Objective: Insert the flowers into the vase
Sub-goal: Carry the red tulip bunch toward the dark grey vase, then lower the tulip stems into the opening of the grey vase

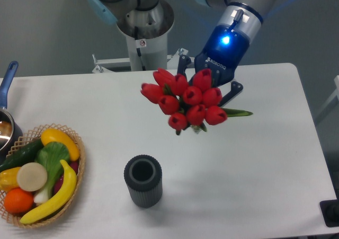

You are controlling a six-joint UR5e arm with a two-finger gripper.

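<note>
Camera view: flowers [186,99] clamped between the jaws, above table.

Arm tilted down-left over table, hand [207,82] clamped, blue wrist light lit

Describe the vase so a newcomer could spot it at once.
On the white table, look near the front edge, right of the wicker fruit basket. The small dark grey ribbed cylindrical vase stands there upright, alone, open-topped and empty.
</note>
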